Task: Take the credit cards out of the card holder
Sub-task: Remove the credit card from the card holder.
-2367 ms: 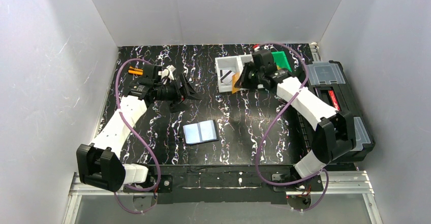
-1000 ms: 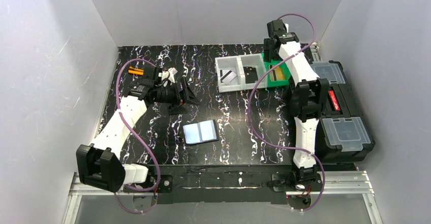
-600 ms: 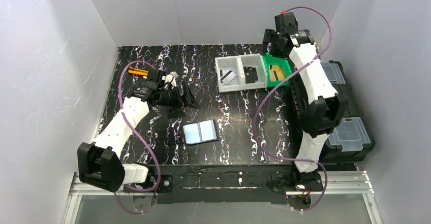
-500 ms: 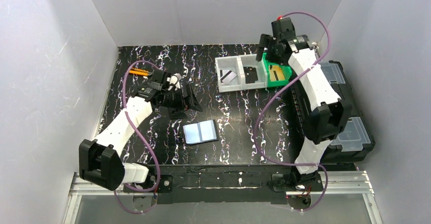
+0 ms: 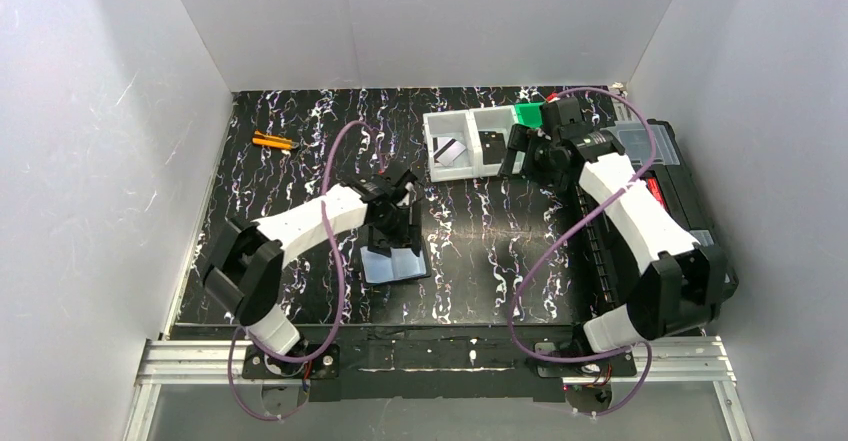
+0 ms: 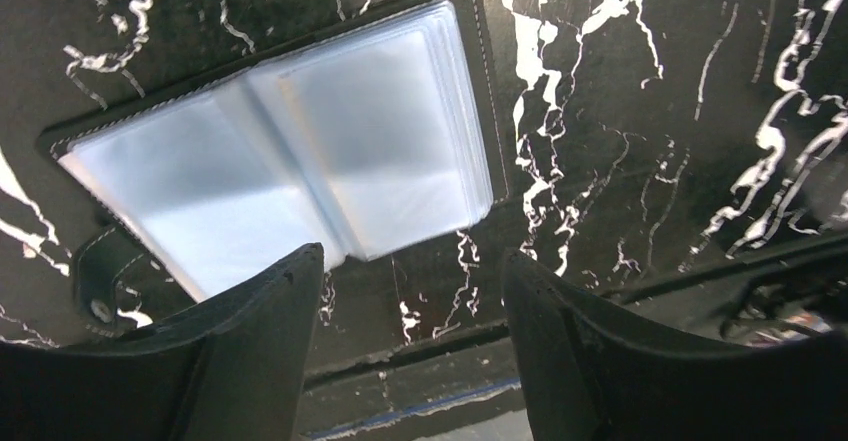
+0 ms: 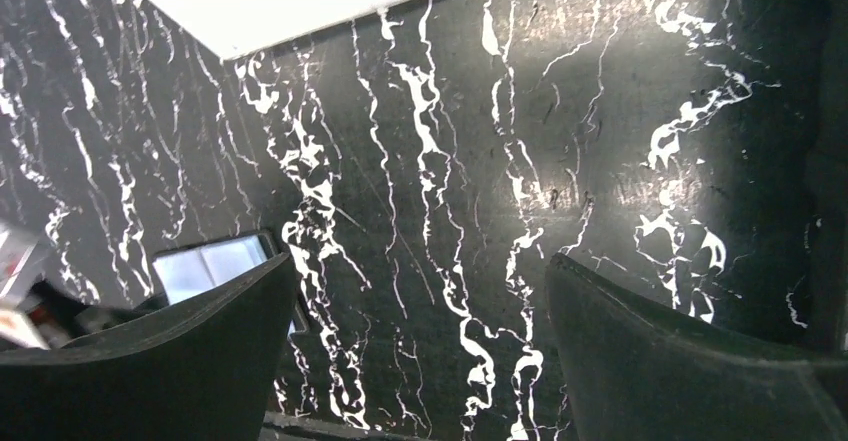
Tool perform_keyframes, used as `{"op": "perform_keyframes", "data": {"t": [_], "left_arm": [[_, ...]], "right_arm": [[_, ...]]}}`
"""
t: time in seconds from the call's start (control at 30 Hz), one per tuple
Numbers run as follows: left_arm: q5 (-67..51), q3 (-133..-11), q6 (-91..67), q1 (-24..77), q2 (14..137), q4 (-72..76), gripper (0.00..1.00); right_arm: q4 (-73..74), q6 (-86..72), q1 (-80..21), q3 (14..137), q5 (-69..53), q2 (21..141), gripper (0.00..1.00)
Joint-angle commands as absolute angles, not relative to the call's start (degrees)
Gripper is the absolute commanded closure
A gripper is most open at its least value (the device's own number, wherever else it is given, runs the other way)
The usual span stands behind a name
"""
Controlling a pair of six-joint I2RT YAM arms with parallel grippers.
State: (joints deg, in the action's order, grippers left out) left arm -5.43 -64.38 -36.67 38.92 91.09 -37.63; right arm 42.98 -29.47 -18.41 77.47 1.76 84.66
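Sleeves of the card holder (image 6: pixel 290 151) just ahead of the empty, spread-jawed left gripper (image 6: pixel 410 261) look slick and floppy, so pinch an outer edge.

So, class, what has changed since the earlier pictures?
The left claw swung right, now open over the card holder. The right claw came nearer from the far edge, open. Neither holds anything. Card holder and the credit card in the white tray stayed.

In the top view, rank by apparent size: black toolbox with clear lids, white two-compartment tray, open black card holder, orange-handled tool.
1. black toolbox, partly hidden
2. white two-compartment tray
3. open black card holder
4. orange-handled tool
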Motion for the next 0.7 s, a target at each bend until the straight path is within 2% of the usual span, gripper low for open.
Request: {"op": "perform_keyframes", "data": {"t": [0.0, 0.17, 0.5, 0.67], "left_arm": [[2.2, -68.5, -36.2, 41.7, 94.2, -39.1, 0.39], [5.5, -70.2, -35.0, 42.9, 98.5, -40.7, 0.46], [3.1, -69.8, -33.7, 43.3, 102.9, -40.7, 0.4], [0.2, -67.5, -33.3, 43.4, 103.6, -37.2, 0.45]], "right_arm": [[38.4, -30.9, -18.3, 73.2, -2.2, 79.3, 0.0], [37.2, -31.3, -18.3, 69.4, -4.2, 78.5, 0.0], [37.4, -31.3, -18.3, 68.5, -5.9, 80.4, 0.0], [38.0, -30.6, -18.3, 68.6, -5.1, 80.9, 0.0]]}}
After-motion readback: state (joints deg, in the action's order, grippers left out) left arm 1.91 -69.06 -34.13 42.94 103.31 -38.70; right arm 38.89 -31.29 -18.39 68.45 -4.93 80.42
